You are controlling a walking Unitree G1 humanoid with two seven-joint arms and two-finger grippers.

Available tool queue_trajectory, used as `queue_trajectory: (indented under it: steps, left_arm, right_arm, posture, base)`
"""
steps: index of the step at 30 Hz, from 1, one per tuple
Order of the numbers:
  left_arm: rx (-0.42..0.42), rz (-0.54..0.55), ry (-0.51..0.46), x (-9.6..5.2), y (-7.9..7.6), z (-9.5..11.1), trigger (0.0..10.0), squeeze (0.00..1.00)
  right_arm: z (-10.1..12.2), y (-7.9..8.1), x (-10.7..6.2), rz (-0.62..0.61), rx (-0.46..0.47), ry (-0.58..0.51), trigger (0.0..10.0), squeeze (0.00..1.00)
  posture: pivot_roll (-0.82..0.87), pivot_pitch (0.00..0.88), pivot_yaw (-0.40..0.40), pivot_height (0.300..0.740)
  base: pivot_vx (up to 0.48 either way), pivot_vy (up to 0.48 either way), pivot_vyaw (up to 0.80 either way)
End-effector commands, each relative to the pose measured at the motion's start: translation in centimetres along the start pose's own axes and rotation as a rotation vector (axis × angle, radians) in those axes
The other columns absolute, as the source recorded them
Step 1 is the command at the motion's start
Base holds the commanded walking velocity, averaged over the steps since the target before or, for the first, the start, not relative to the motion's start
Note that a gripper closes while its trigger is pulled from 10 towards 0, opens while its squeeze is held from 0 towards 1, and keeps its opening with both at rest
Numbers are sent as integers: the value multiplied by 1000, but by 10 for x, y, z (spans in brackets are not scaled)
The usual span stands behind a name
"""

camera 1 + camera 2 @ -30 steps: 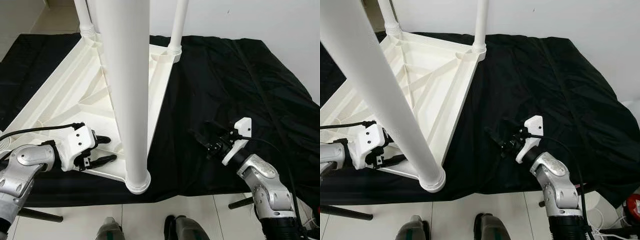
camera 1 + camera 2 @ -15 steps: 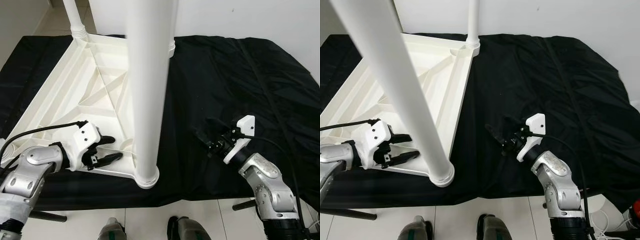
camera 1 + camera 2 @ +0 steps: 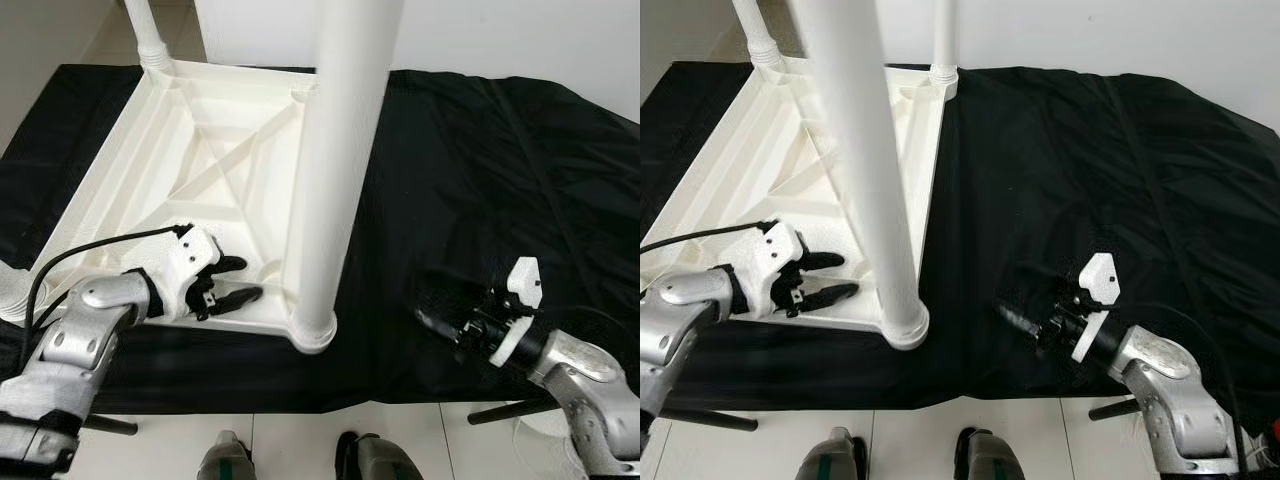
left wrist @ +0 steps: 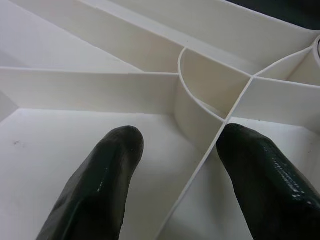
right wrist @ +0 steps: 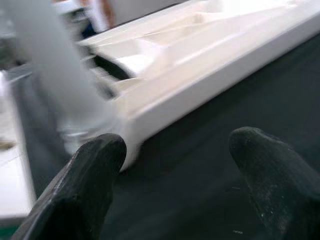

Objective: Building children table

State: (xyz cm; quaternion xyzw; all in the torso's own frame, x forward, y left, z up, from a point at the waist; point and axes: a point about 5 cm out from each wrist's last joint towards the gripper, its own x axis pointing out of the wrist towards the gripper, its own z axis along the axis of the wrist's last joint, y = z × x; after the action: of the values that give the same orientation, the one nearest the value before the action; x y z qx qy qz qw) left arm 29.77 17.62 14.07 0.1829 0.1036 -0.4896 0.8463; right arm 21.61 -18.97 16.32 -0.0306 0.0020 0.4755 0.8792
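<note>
**Left eye view: upturned children's table on black cloth, both grippers open**

Left eye view is showing the white plastic table point(image 3: 190, 180) lying upside down on a black cloth point(image 3: 470, 170), its ribbed underside facing up. Its legs are standing upright from the corners, long axes pointing straight up toward the camera. The near leg point(image 3: 340, 160), seated in the corner socket closest to the robot, is rising across the middle of the frame and hiding part of the table's right edge. A far leg point(image 3: 145, 35) is standing at the back left corner, and another far leg point(image 3: 943, 40) is showing at the back right corner.

The left gripper point(image 3: 232, 282) is reaching over the table's near edge just left of the near leg, its fingers point(image 4: 100, 190) spread apart and straddling a thin rib of the underside, gripping nothing. The right gripper point(image 3: 1025, 312) is hanging over the cloth to the right of the table, apart from it, fingers point(image 5: 90, 175) open and empty, pointing toward the table's side edge.

The cloth is draping over a raised surface; beyond its near edge, the tiled floor point(image 3: 290, 445) and the robot's feet point(image 3: 230, 465) are showing.
</note>
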Motion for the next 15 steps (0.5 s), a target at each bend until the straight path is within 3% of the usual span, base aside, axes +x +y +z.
queue_trajectory:
  steps: [1,6,9,12,15]
  left_arm:
    - [-57,193,48,3,7,-14,10000,0]
    - [-46,180,24,14,7,-6,10000,0]
    - [-36,148,-26,33,2,9,10000,0]
    - [-32,143,-35,36,1,11,10000,0]
    - [-32,118,-54,42,-4,17,10000,0]
  right_arm:
    - [0,6,1,56,8,6,10000,0]
    - [0,13,4,146,2,26,10000,0]
    - [3,16,18,211,-31,6,10000,0]
    - [4,16,22,216,-38,-2,10000,0]
    - [5,15,36,208,-70,-28,10000,0]
  posture:
    - [67,159,-27,740]
    - [68,158,-29,740]
    - [72,157,-30,740]
    - [72,157,-30,740]
    - [75,153,-32,740]
  base:
    - [0,0,0]
    - [0,0,0]
    - [0,0,0]
    - [0,0,0]
    - [0,0,0]
